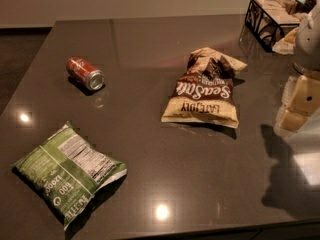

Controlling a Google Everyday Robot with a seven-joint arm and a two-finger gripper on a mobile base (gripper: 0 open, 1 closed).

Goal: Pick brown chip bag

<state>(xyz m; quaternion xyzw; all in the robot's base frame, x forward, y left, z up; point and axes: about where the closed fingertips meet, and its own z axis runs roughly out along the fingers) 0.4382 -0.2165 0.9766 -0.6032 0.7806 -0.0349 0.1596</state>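
We see a green bag point(67, 171) front left and a can point(86, 74) behind it. The brown bag point(205, 89) lies untouched mid-table point(150, 39), so the pick is not begun. Our gripper point(299, 106) hangs at the right edge, apart from it. We cannot tell its state.

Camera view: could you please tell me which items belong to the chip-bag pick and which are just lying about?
Job: brown chip bag; gripper, at the right edge, apart from it.
Lying about: red soda can on its side; green chip bag; black wire basket.
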